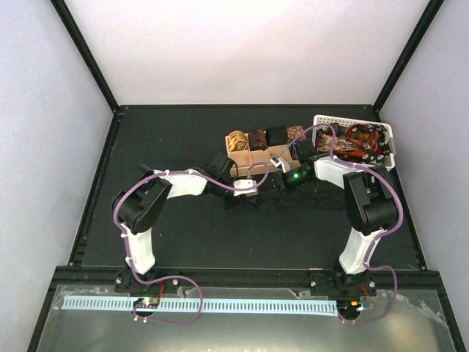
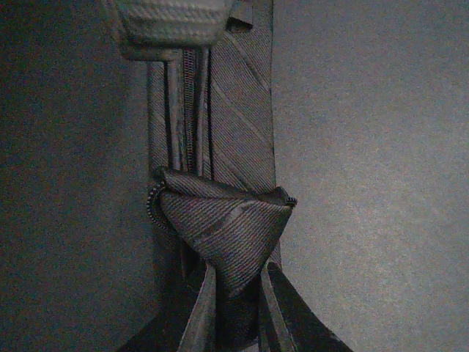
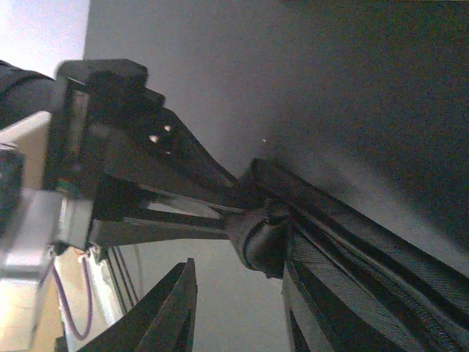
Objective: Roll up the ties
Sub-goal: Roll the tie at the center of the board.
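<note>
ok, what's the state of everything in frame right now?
dark tie: flat on the table, one end folded into a first turn
left gripper: shut on that fold
right gripper: open, beside the strip
tray: four coiled ties in its compartments
basket: heaped with loose ties

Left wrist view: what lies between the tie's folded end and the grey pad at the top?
A flat striped stretch of the same dark tie, laid straight on the table; the left wrist view shows it.
</note>
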`<state>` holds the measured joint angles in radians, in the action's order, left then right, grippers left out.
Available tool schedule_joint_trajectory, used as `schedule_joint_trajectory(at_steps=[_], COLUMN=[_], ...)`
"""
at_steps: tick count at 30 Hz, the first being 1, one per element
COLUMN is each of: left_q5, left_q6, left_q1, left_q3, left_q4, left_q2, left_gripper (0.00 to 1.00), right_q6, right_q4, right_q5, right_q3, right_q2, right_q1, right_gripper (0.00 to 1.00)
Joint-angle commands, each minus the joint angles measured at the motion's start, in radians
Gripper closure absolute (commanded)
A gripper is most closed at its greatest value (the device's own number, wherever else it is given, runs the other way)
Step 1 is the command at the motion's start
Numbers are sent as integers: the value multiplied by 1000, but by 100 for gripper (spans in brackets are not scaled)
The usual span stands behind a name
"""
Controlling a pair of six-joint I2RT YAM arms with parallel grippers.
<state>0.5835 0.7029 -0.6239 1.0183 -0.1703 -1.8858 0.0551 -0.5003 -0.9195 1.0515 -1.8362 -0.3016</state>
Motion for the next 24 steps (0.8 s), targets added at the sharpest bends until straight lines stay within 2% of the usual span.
schedule_joint_trajectory(at_steps=[1, 12, 19, 24], left_q5=[-4, -8, -6, 2], left_q6=[-6, -58, -56, -57], left_q1=[-5, -6, -5, -6], left_q3=[43, 133, 151, 160], left_q4=[-49, -131, -149, -163], left_q2=[-30, -84, -98, -99], left_gripper=[88, 88, 87, 86], right_q6=[27, 71, 78, 71], right_q4=[24, 103, 111, 117], right_q5=[-45, 35, 95, 116], right_q3=[-28, -3, 0, 11], right_q2=[15, -68, -102, -128], right_q1=[-4, -79, -79, -79], right_gripper=[63, 64, 73, 86])
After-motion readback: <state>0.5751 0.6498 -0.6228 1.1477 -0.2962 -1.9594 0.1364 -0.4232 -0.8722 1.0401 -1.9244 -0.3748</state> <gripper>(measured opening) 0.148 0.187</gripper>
